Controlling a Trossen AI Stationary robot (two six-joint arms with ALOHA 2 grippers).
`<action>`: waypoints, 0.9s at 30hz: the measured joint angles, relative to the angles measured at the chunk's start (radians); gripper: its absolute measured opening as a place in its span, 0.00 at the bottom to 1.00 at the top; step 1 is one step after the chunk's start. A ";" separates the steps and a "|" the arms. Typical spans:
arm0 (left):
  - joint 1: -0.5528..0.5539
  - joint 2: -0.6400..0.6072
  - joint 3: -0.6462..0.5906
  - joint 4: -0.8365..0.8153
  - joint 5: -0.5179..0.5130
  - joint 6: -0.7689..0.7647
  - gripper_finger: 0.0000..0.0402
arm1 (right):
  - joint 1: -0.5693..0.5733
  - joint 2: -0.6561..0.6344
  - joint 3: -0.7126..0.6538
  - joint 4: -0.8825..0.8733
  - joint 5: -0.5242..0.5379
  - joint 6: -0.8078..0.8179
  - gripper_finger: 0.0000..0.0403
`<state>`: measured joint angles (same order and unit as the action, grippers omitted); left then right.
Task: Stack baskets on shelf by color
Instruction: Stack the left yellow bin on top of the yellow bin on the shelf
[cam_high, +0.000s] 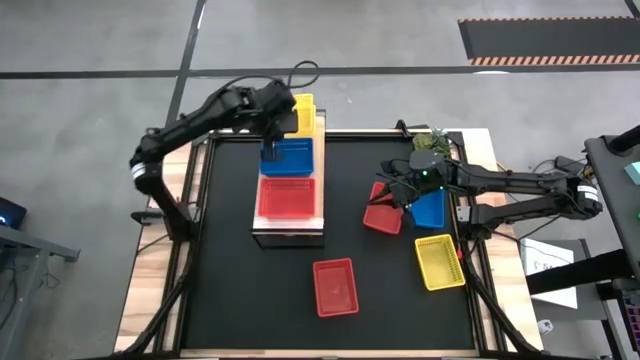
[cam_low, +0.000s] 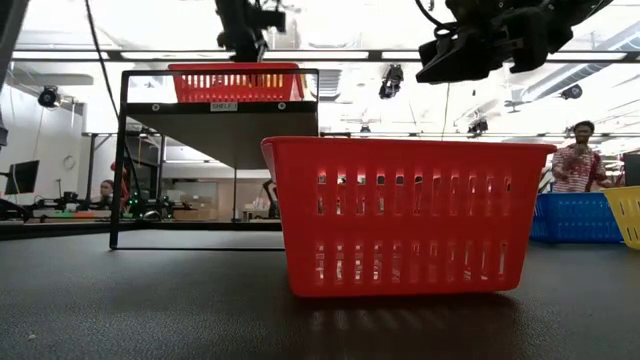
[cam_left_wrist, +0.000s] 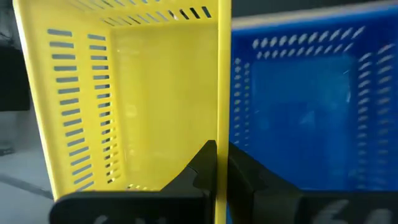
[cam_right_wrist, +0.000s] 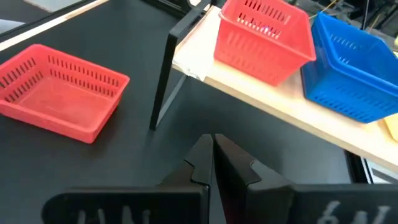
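Three baskets stand on the shelf (cam_high: 322, 180) in a row: a yellow basket (cam_high: 305, 113) at the far end, a blue basket (cam_high: 291, 157) in the middle and a red basket (cam_high: 287, 196) at the near end. The left arm partly covers the yellow one in the high view, so whether these are single baskets or stacks is hard to tell. The black table (cam_high: 230, 290) has wooden edges and stands on a grey floor; in the low view a person (cam_low: 578, 160) shows in the room behind. The left gripper (cam_left_wrist: 221, 163) is clenched on the side wall of the yellow basket. The right gripper (cam_right_wrist: 211, 155) is closed on nothing and hangs above the table near its right edge, over a second red basket (cam_high: 382, 217) and beside a second blue basket (cam_high: 429, 209). Another yellow basket (cam_high: 440, 261) and a third red basket (cam_high: 335, 286) lie nearer the front edge.
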<state>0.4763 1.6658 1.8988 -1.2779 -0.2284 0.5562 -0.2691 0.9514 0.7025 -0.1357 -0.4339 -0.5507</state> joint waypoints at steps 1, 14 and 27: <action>0.012 0.019 0.009 -0.006 0.002 0.018 0.00 | 0.000 -0.005 0.000 -0.006 0.000 0.000 0.02; 0.039 0.114 0.040 -0.032 -0.004 0.056 0.00 | 0.000 -0.009 0.000 -0.025 0.016 0.017 0.02; 0.039 0.114 0.040 -0.032 -0.012 0.086 0.02 | 0.000 -0.006 0.000 -0.049 0.016 0.082 0.02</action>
<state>0.5156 1.7802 1.9385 -1.3098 -0.2405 0.6422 -0.2691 0.9451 0.7025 -0.1848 -0.4178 -0.4692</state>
